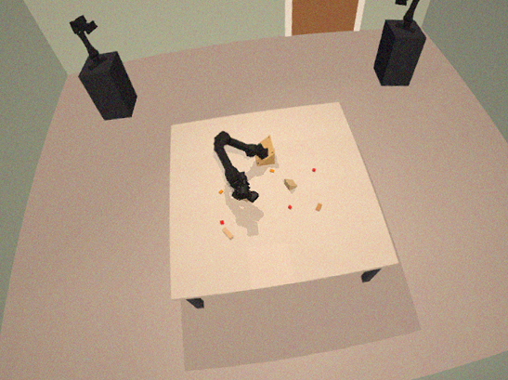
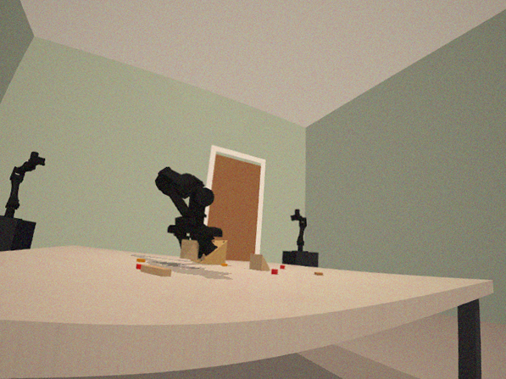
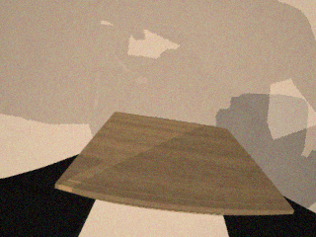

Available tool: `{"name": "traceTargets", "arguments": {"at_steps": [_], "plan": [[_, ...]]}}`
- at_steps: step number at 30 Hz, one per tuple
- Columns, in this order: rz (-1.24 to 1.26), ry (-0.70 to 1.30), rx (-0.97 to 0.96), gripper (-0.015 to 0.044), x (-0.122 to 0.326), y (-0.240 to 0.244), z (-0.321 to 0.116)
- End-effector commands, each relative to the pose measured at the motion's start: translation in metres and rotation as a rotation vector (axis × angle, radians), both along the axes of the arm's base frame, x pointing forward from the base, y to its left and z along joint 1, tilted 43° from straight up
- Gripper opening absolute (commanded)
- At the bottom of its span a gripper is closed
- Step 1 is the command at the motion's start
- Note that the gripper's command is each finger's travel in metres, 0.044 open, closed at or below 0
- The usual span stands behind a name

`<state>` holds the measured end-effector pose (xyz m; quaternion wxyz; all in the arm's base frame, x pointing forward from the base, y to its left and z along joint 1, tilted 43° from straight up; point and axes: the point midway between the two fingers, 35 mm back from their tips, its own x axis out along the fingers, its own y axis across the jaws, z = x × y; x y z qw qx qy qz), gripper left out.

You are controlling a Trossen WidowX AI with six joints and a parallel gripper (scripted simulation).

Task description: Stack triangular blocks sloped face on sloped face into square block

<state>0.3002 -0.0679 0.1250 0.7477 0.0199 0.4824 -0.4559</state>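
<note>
My gripper [image 1: 248, 197] [image 2: 190, 252] [image 3: 165, 162] is shut on one wooden triangular block [image 2: 189, 248] [image 3: 173, 165], with a black finger at each end. The held block appears slightly above the table; the exact gap is hard to tell. The arm almost hides it in the top view. A broad wood-grained face fills the lower middle of the wrist view. The other triangular block [image 1: 290, 183] [image 2: 258, 262] stands on the table [image 1: 272, 253] [image 2: 293, 294], to the right of the gripper in the top and exterior views, apart from it. Its sloped face shows on the right in the exterior view.
A wooden wedge-shaped stand [image 1: 267, 156] [image 2: 220, 254] is at the arm's base. A long tan block [image 1: 227, 233] [image 2: 155, 270] and a red cube [image 1: 222, 222] [image 2: 138, 266] lie front left. A small tan block [image 1: 318, 207] [image 2: 318, 273] lies right. Several small red and orange pieces are scattered around.
</note>
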Motion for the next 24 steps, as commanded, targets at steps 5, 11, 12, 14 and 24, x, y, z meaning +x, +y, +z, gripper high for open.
{"name": "traceTargets", "arguments": {"at_steps": [5,11,12,14,24], "plan": [[0.06,0.054,-0.01,0.0,-0.0001,0.0,0.0001],[0.181,0.166,-0.03,0.0,-0.0003,-0.0003,-0.0002],[0.2,0.183,-0.033,0.0,-0.0004,-0.0003,-0.0002],[0.238,0.218,-0.04,0.0,-0.0004,-0.0004,-0.0002],[0.43,0.393,-0.072,0.0,-0.0005,-0.0006,0.0001]]}}
